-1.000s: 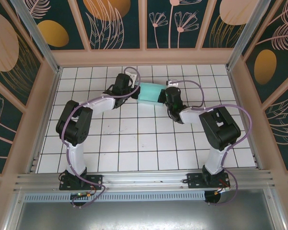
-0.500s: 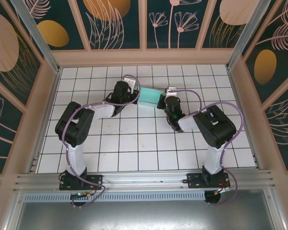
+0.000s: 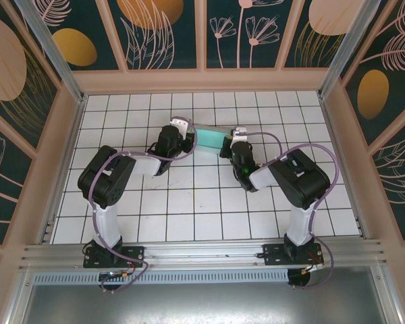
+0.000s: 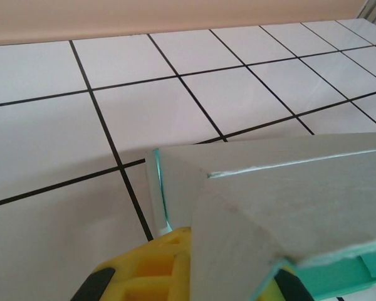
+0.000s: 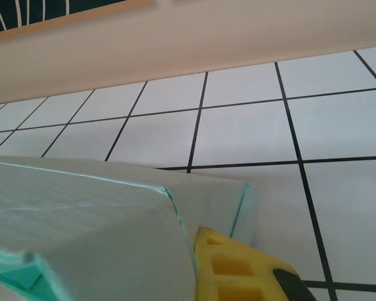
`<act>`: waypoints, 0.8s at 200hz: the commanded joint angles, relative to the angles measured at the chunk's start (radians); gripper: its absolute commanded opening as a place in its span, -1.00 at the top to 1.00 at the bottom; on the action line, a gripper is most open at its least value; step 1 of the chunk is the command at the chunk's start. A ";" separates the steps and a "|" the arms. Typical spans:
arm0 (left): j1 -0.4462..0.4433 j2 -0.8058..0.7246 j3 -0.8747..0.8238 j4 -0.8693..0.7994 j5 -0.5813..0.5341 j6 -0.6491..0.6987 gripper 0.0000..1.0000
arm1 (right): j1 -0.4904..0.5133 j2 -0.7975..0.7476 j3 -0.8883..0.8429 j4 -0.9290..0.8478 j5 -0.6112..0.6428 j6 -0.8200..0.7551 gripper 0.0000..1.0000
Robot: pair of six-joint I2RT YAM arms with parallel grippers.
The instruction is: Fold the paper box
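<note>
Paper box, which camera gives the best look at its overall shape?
The top external view: the paper box appears nearly whole there, a pale teal strip seen from above. The left wrist view gives a close-up of one folded end, the right wrist view the other end, both cropped by the frame.

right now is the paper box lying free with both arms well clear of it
No, in the top view the left end effector and the right end effector each grip one end of the paper box.

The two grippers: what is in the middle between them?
The paper box lies between the left gripper and the right gripper, each shut on one end. The top view shows it.
</note>
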 commanded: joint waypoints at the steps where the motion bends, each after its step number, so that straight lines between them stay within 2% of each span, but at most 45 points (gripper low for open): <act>1: -0.006 -0.036 -0.053 0.045 -0.043 -0.025 1.00 | 0.030 -0.016 -0.024 0.143 0.027 0.022 1.00; 62: -0.013 -0.022 -0.136 0.147 -0.026 -0.022 0.99 | 0.068 0.017 -0.073 0.232 0.072 0.007 1.00; 115: -0.015 -0.002 -0.141 0.166 -0.043 -0.012 1.00 | 0.075 0.023 -0.065 0.240 0.038 -0.018 1.00; 130: -0.015 -0.003 -0.135 0.154 -0.057 0.000 1.00 | 0.075 0.016 -0.071 0.254 0.029 -0.020 0.91; 160: -0.015 0.006 -0.116 0.125 -0.080 0.016 1.00 | 0.076 0.006 -0.086 0.289 0.010 -0.031 0.58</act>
